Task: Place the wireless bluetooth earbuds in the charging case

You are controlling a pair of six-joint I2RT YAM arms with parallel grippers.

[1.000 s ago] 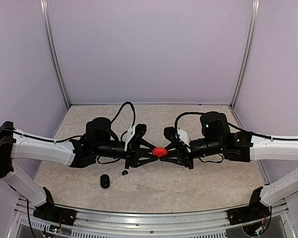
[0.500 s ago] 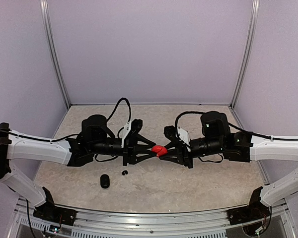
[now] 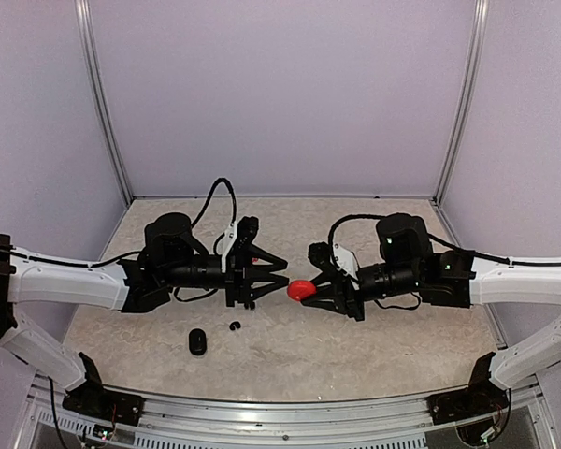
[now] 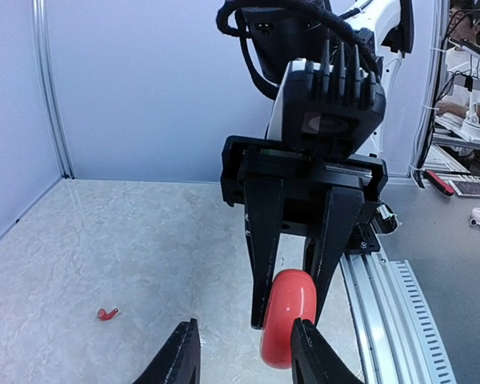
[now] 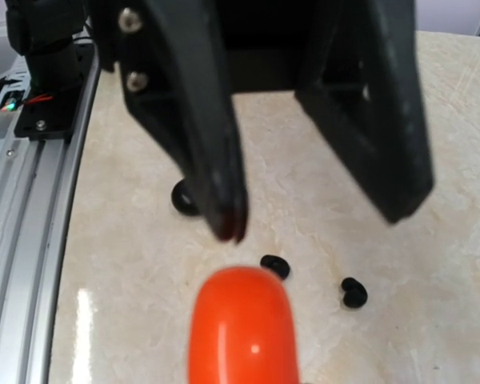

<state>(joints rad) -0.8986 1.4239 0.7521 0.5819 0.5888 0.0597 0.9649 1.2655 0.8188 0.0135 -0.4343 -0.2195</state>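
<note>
At lower left of the top view a black charging case (image 3: 197, 341) lies on the worktop (image 3: 402, 346), a black earbud (image 3: 235, 325) just beside it. The left claw (image 3: 284, 273) stands partly open, empty. At centre, the right claw (image 3: 310, 287) pinches the red charging case (image 3: 298, 291), clear of the worktop. A red earbud (image 4: 106, 314) lies lower left in the left wrist view.

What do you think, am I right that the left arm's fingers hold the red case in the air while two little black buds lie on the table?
Not quite: the right arm's fingers hold the red case; the left arm's fingers stand open, apart from it, as the top view shows. The two black buds do lie on the table.
</note>
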